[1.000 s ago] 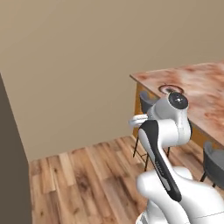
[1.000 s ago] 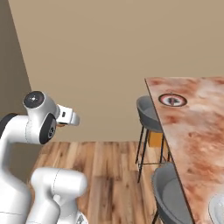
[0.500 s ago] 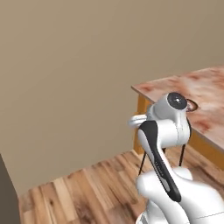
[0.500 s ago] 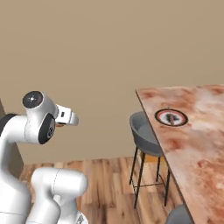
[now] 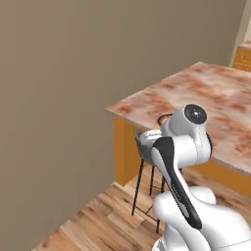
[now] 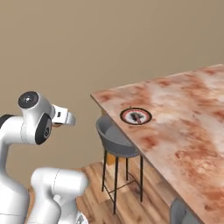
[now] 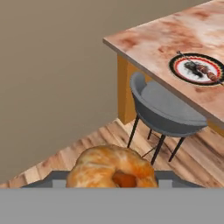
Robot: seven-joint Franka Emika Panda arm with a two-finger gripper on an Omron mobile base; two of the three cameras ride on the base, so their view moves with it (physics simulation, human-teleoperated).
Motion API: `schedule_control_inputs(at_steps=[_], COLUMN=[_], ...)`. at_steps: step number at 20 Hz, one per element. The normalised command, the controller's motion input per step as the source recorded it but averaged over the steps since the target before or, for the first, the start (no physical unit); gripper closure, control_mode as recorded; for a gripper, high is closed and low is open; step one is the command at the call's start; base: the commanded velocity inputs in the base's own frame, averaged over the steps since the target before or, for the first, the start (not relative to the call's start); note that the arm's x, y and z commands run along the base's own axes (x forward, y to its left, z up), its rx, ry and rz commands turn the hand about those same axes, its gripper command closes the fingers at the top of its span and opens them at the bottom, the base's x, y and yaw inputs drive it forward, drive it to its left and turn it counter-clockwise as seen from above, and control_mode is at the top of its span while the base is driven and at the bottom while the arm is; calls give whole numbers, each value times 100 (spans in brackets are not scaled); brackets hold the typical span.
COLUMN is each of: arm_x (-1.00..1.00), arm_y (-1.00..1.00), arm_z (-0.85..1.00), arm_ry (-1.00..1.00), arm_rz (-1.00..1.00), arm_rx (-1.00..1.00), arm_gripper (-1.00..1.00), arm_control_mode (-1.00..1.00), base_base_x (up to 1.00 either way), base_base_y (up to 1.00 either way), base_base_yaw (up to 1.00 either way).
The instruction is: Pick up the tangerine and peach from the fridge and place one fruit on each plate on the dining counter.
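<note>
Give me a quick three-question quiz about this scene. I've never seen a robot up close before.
1. True or false: the jaws are shut on an orange fruit.
2. Where is the plate? A: on the wooden floor. B: on the counter, near its corner. C: leaning against the wall.
3. Fill in: the grey seat standing at the counter's edge, close to the plate, is a ____.

Key: 1 false. 2 B. 3 stool.
</note>
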Motion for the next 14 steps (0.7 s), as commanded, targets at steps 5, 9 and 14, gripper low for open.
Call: schedule_control_inputs(at_steps=[5, 9, 14], arm_x=[0, 0, 0], arm_y=[0, 0, 0], arm_z=[0, 0, 0], arm_ry=[0, 0, 0], arm_rz=[0, 0, 0], arm_rx=[0, 0, 0], arm_gripper=[100, 100, 100], arm_control_mode=[100, 100, 100], base_base_x=[56, 54, 54], base_base_y=[35, 35, 35], base_base_yaw=[-57, -59, -59])
